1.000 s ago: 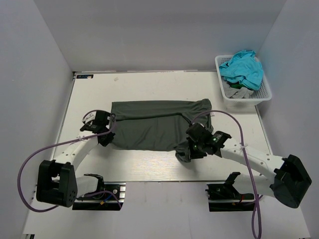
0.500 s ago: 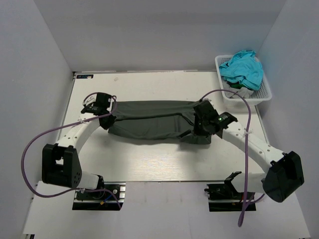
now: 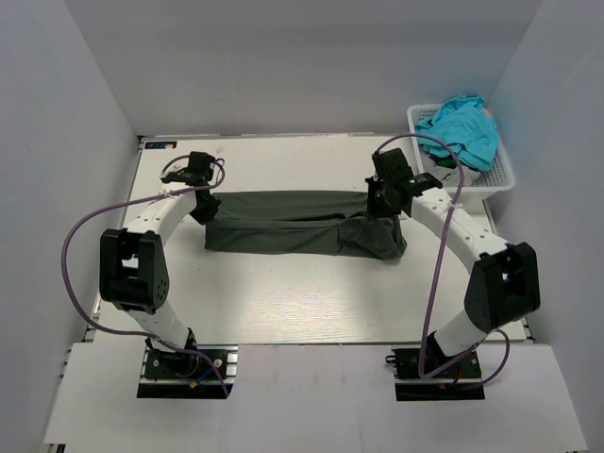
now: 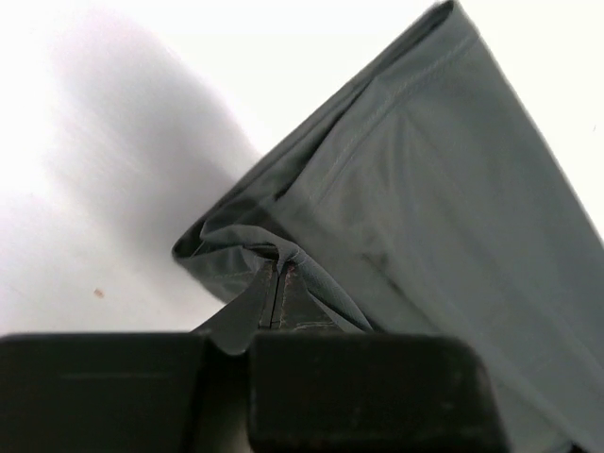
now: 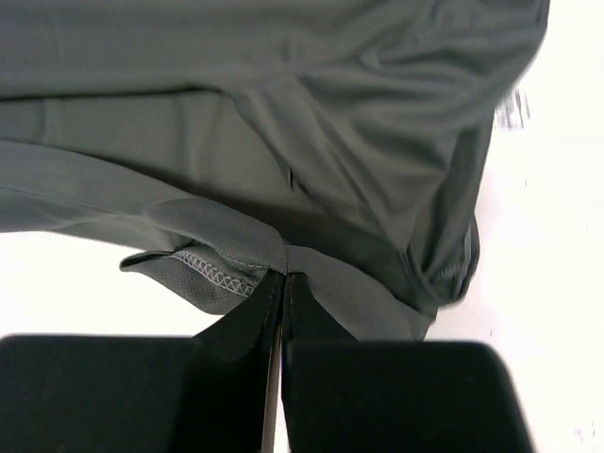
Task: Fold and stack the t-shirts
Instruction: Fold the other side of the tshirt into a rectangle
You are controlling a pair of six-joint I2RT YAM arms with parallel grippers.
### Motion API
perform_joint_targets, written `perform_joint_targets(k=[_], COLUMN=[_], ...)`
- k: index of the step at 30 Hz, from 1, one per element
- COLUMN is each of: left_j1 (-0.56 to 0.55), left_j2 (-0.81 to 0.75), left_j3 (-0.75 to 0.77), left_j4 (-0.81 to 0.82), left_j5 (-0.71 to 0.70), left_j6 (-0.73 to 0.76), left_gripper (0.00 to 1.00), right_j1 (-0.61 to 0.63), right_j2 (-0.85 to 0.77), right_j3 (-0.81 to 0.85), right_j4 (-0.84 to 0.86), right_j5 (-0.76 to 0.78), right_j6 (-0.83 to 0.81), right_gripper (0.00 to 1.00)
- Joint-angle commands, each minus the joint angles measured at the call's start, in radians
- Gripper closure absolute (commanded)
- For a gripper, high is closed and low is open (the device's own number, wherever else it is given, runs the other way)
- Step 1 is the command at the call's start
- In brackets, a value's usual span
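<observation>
Both arms moved up-frame, dragging near hem over. Left gripper (image 3: 202, 198) clamped on charcoal t-shirt (image 3: 302, 231) left end, right gripper (image 3: 381, 202) clamped on right end. Shirt folded into narrow band at frame centre, long axis left-right.

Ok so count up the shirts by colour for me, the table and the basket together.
Dark charcoal-grey t-shirt: 1
Turquoise t-shirt: 1
Pale grey t-shirt, mostly hidden: 1
Green t-shirt, mostly hidden: 1
Total: 4 that show

Charcoal t-shirt (image 3: 283, 236) now a narrower folded band, left fingers (image 4: 247, 316) and right fingers (image 5: 247, 319) farther up-frame.
</observation>
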Motion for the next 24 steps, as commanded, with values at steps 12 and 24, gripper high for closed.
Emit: perform_joint_targets(k=[12,24], left_j1=[0.055,0.055], left_j2=[0.285,0.23], left_j3=[0.325,0.409], left_j4=[-0.055,-0.072], left_j5=[-0.04,-0.022], left_j6=[0.0,0.093], left_gripper=[0.61,0.0], right_j1=[-0.094,-0.089], right_j2=[0.335,0.259], right_j3=[0.312,0.28], right_j4=[0.064,0.063], right_j5=[-0.068,-0.041], right_j6=[-0.13,-0.185], right_gripper=[1.0,0.1])
